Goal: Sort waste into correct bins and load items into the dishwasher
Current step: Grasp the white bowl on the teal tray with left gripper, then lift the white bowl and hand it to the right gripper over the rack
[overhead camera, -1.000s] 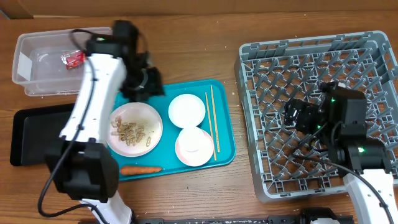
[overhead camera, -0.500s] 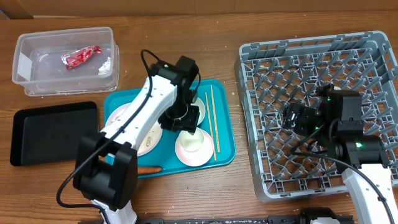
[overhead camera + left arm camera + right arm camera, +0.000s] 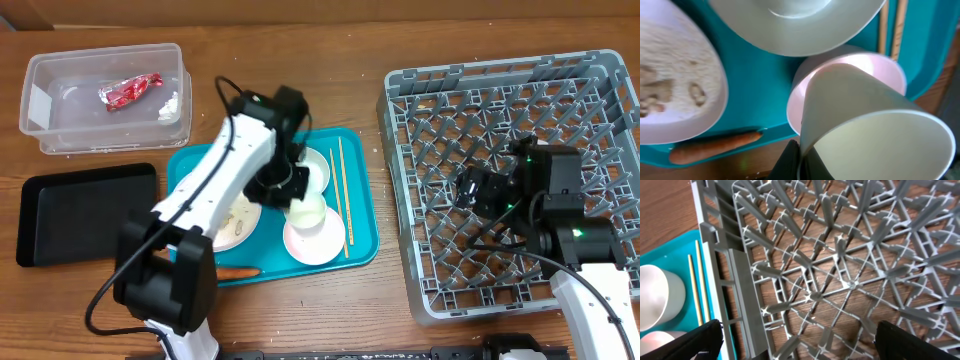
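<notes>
Cup (image 3: pixel 875 131) seemingly in left pincer (image 3: pixel 300 198)

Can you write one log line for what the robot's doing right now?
left gripper: gripping cup, tilted over pink bowl | right gripper: open over rack | chopsticks: on teal tray

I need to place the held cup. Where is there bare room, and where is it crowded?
The dish rack lies bare; only the open right gripper hovers over it. The black tray is bare too. The teal tray is crowded: plate, white bowl, pink bowl, chopsticks, carrot, with the cup held above.
</notes>
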